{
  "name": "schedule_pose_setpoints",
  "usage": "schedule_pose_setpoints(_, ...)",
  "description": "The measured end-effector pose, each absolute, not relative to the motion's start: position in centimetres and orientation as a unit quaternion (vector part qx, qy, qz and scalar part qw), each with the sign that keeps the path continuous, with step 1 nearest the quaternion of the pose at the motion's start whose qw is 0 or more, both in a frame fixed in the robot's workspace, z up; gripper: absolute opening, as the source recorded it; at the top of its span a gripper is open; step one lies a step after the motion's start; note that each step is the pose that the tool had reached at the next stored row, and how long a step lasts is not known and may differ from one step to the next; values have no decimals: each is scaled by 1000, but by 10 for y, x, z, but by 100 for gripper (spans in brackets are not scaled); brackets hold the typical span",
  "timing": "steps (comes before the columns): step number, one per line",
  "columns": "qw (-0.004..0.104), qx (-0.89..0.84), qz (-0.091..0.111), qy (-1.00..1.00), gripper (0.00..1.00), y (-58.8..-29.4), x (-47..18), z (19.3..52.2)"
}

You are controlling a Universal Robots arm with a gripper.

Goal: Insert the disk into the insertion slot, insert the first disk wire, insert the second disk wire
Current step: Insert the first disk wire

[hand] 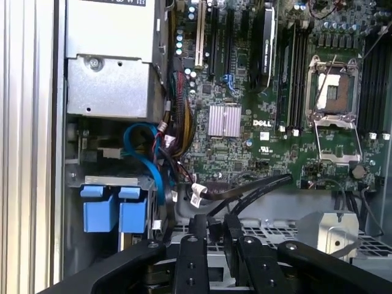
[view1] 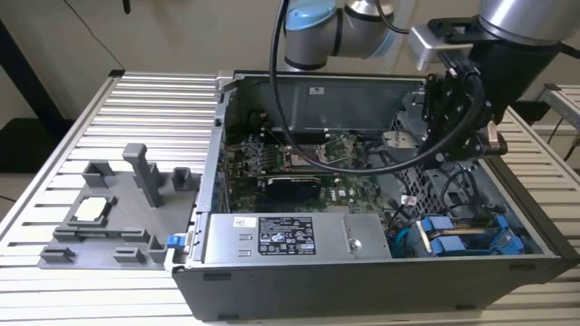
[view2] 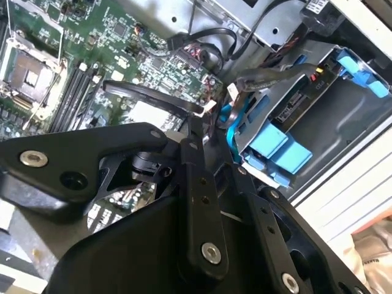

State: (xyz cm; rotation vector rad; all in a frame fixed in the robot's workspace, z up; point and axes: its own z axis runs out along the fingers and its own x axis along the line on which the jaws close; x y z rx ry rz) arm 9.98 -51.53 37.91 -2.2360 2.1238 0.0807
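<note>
Slatted metal table [view1: 154, 102], exterior view, left to right:

- Far left: grey fixture tray [view1: 118, 234] with a small chip [view1: 94, 208] on it. Not part of this job.
- Centre: open computer case [view1: 363, 282], motherboard [view1: 290, 173] exposed. The labelled power supply [view1: 285, 238] sits at lower centre.
- Lower right: the disk [view1: 458, 239] is down inside the insertion slot [hand: 107, 181]. Its blue carrier tabs stand flush with the cage edge and look level, not cocked. I'd call step one done.
- Upper right: the arm [view1: 512, 41] comes in from the top edge. Its head hangs over the right part of the case, above the far edge of the board and close to the disk.

Wires:
- A blue cable [hand: 144, 131] loops between the power supply and the slot. I can't see where either end lands.
- In the first wrist view a black cable [hand: 245, 187] with a white tag [hand: 196, 191] runs across the board edge and ends just beside the gripper [hand: 214, 225]. The second wrist view shows the same tagged end right at the gripper.
- I can't tell whether the gripper is spread, pressed together or pinching that cable.
- No plug is clearly seated at the disk in any view.

Status, my read: disk in, both wire steps unconfirmed. The work now sits at the black cable.
</note>
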Motion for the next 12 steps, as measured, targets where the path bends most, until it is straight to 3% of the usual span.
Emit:
schedule_pose_setpoints(6,52,-727,22,684,27,-516,95,376)
schedule_pose_setpoints(12,54,-727,20,684,27,-517,92,374)
